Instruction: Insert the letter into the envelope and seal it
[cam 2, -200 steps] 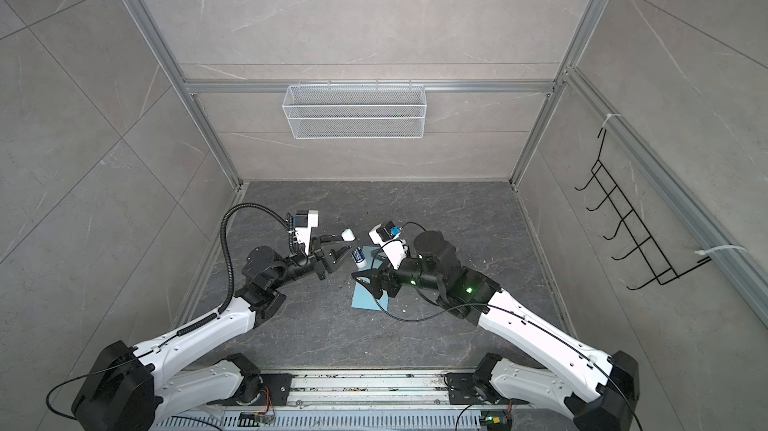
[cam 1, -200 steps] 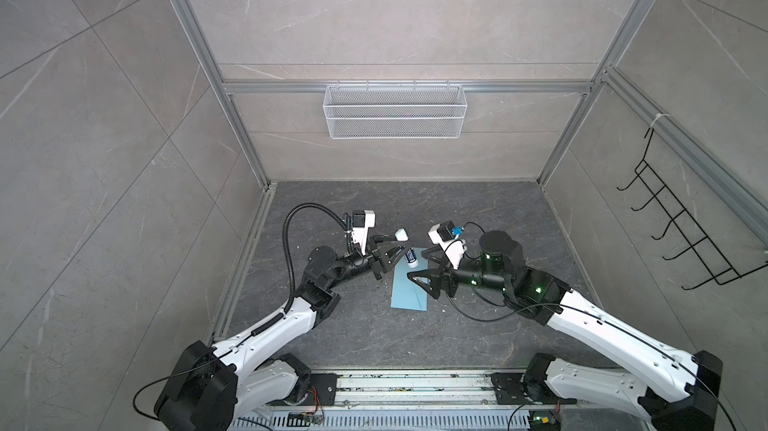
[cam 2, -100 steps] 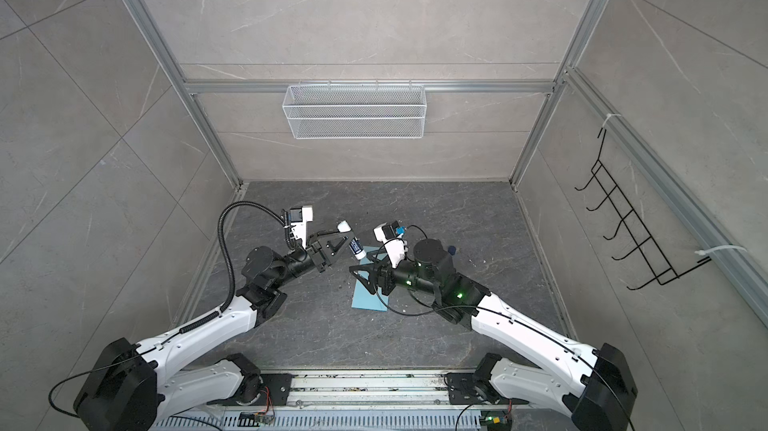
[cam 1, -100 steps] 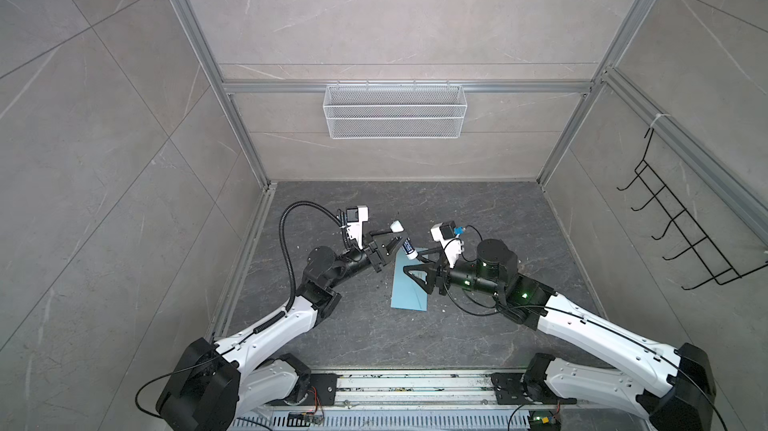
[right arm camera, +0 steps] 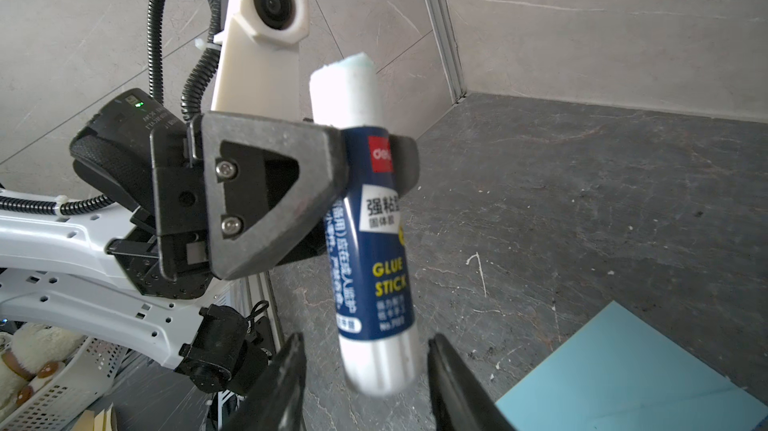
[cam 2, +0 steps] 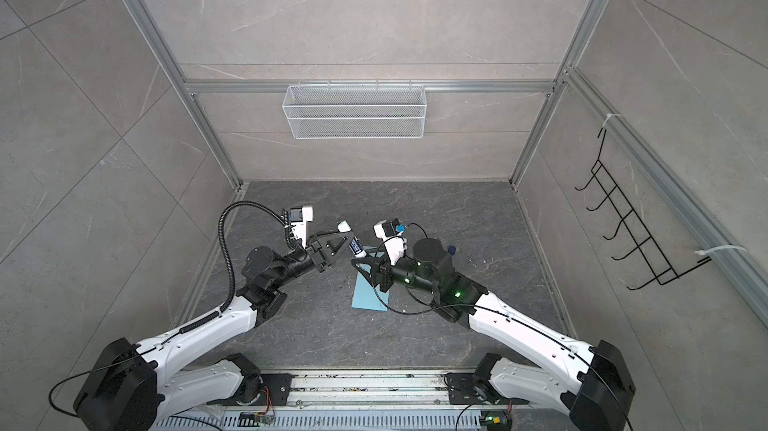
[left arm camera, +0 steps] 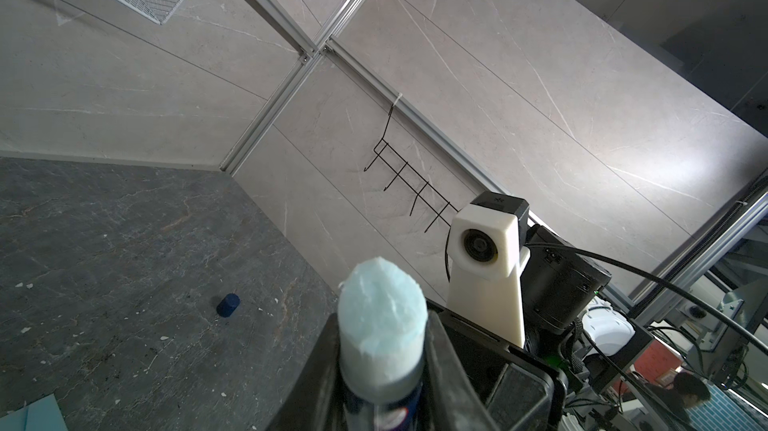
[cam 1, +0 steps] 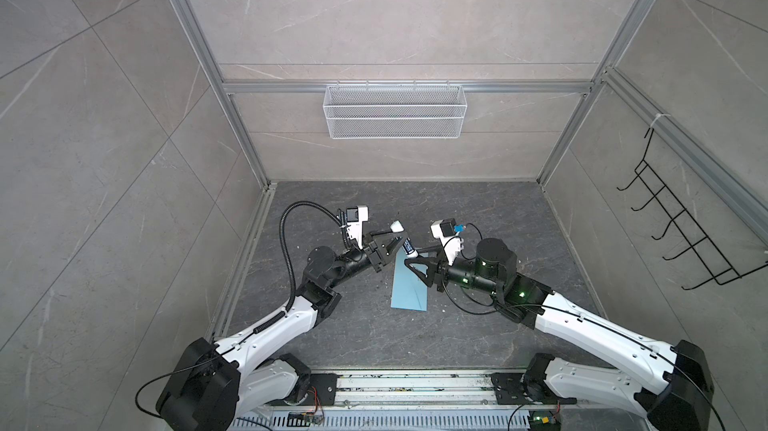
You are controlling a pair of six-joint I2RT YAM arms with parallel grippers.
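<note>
The right gripper (right arm camera: pixel 368 366) is standing released, its jaws flanking the white base of the glue stick (right arm camera: pixel 374 250) with a gap showing on each side. The left gripper (right arm camera: pixel 365 167) is grasping that stick around its blue label, the bare glue end pointing up. Beneath them the light blue envelope (cam 1: pixel 409 291) is lying flat on the dark stone table (cam 1: pixel 478 208). Farther back, a dark blue cap (left arm camera: pixel 228 305) is resting on the table, apart from the envelope.

Dark grey marbled stone bench (cam 1: pixel 478 208) and what lies on it
A plain light blue paper envelope (cam 1: pixel 409 289) lies flat near the middle; a small dark blue cylindrical cap (cam 2: pixel 452 249) rests right of its far end, amid scattered white flecks (right arm camera: pixel 481 273).
</note>
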